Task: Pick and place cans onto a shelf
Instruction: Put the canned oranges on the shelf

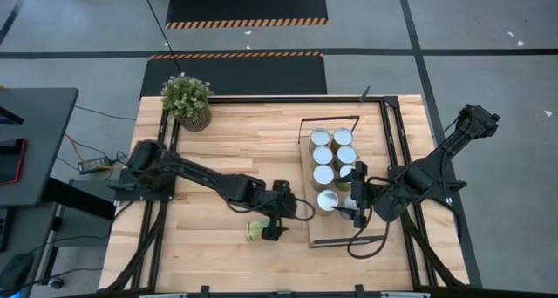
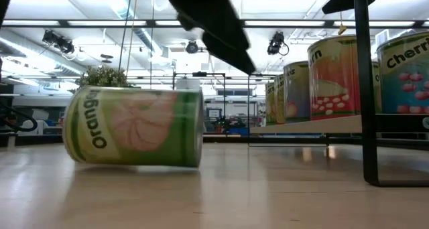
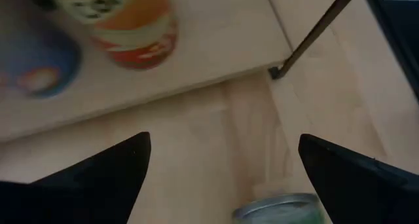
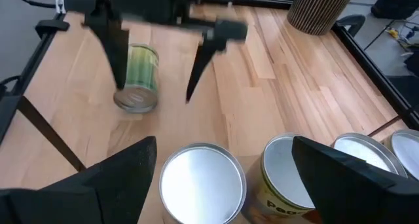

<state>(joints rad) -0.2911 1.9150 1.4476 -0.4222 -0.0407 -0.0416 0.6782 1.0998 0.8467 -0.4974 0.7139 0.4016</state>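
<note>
With its fingers spread wide, the left gripper point(image 1: 272, 226) hangs over the toppled green can point(image 1: 256, 232) near the table's point(image 1: 209, 246) front edge, and should probably straddle its curved sides squarely before closing.

Beyond the plank tabletop point(image 1: 227, 150) lies a grey concrete floor point(image 1: 488, 37) crossed by dark seams, with two black mats point(image 1: 246, 6) edged in orange-and-black hazard stripes on the far side of the table from the arms. A dark desk point(image 1: 30, 141) stands off the left arm's side, with cables trailing on the floor beside it. Seen level across the table, the room is a wide hall with a white ceiling, long strip lights point(image 2: 281, 23) and black fixtures point(image 2: 57, 40) hung overhead.
</note>
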